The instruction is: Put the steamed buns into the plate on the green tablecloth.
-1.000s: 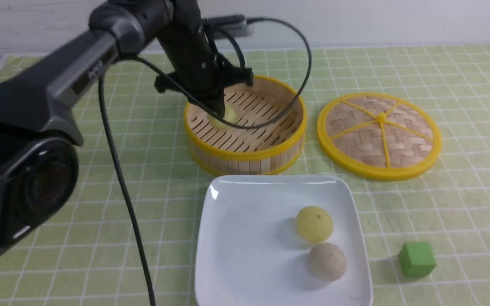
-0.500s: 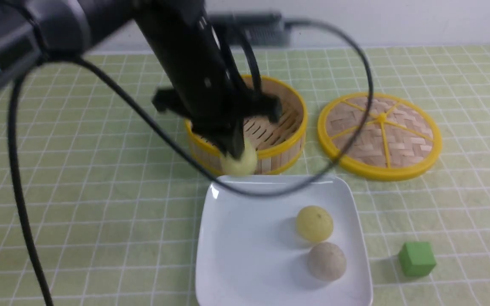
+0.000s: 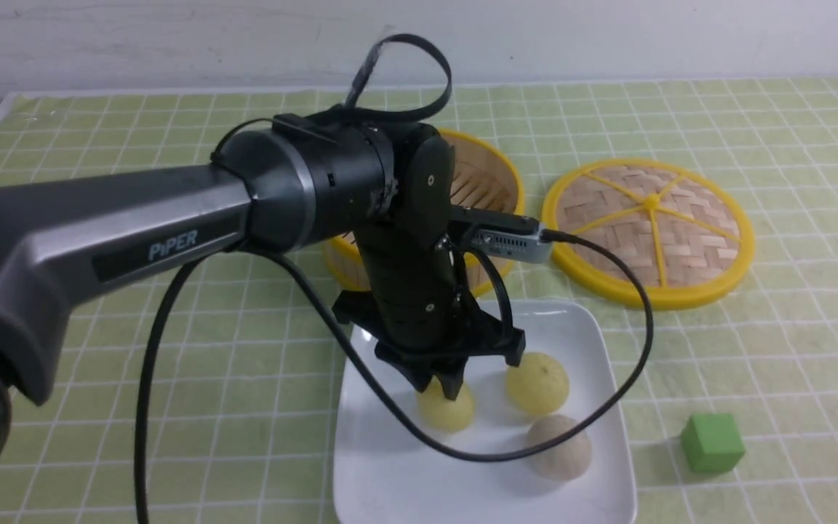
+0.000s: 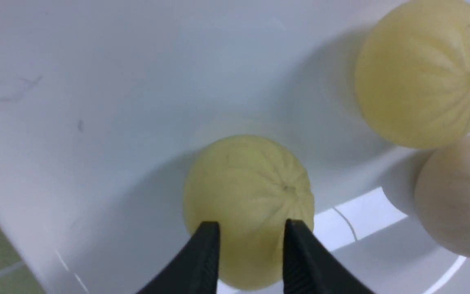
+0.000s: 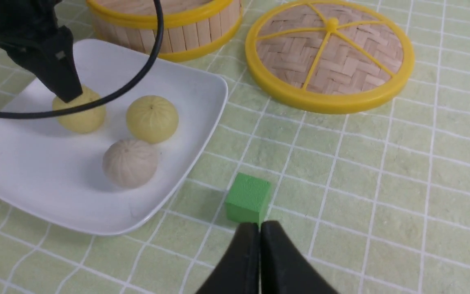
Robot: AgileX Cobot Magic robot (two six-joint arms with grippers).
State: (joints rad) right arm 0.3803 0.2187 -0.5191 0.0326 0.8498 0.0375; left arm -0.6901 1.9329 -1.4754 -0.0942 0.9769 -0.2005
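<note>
My left gripper (image 3: 448, 386) is opening on a pale-yellow steamed bun (image 3: 449, 413), low over the white square plate (image 3: 390, 473); the bun seems to touch the plate. In the left wrist view the black fingertips (image 4: 209, 245) are parted at this bun (image 4: 251, 192). The second steamed bun (image 3: 537, 383) lies on the plate just to the right, with a grey-beige ball (image 3: 559, 447) in front of it. The plate stands on the green tablecloth (image 3: 172, 364). My right gripper (image 5: 259, 228) is shut and empty above the cloth, near a green cube (image 5: 248, 198); it does not show in the front view.
A round yellow-rimmed bamboo basket (image 3: 495, 182) stands behind the plate, partly hidden by my left arm. Its woven lid (image 3: 648, 229) lies flat to the right. The small green cube (image 3: 712, 442) sits right of the plate. A black cable (image 3: 637, 349) loops over the plate.
My left gripper has carried the bun out of the basket, over its front rim, and down onto the plate beside the other bun. The other things have not moved.
</note>
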